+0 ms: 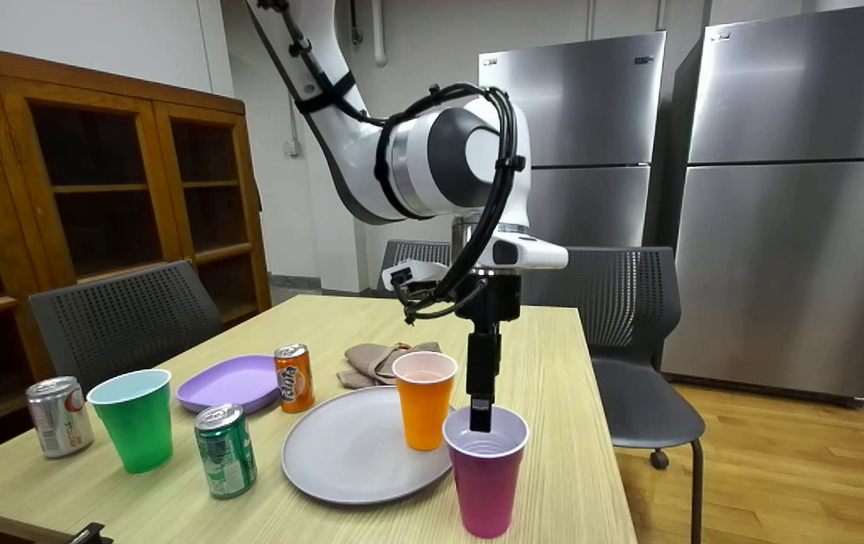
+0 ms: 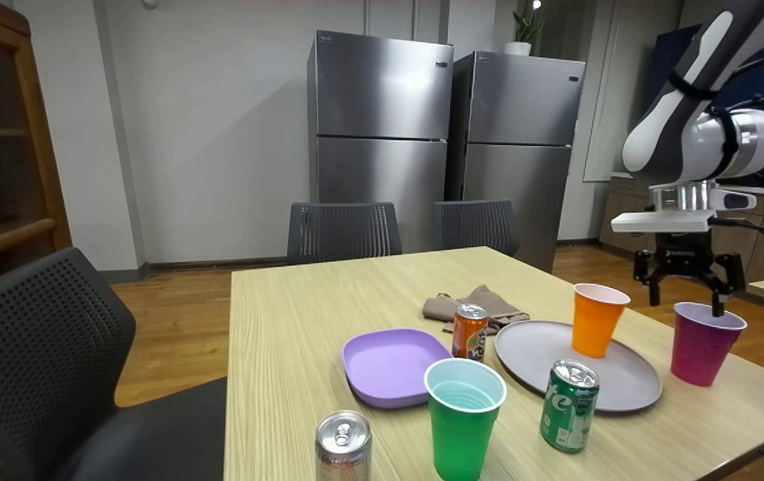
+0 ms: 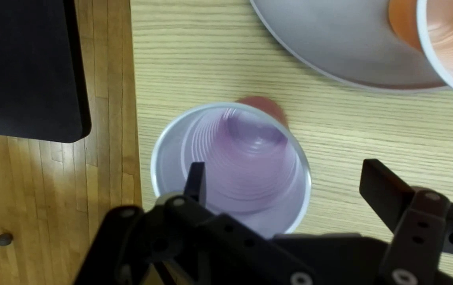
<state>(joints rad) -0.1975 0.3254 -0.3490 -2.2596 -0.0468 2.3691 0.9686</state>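
Robotiq gripper point(image 2: 686, 300), released, fingers point(image 3: 383, 188) spread wide, hangs with one fingertip point(image 3: 197, 183) at the mouth of the magenta plastic cup point(image 1: 486, 487), which stands just beside the gray plate point(image 1: 341, 457). On the plate stands an orange cup point(image 1: 423, 412); near the plate, a Fanta can point(image 1: 294, 381) and a Sprite can point(image 1: 226, 457).

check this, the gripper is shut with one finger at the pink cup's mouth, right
Not shut: the gripper is open, as the wrist view shows, its fingers wide apart. One finger is indeed at the mouth of the pink cup.
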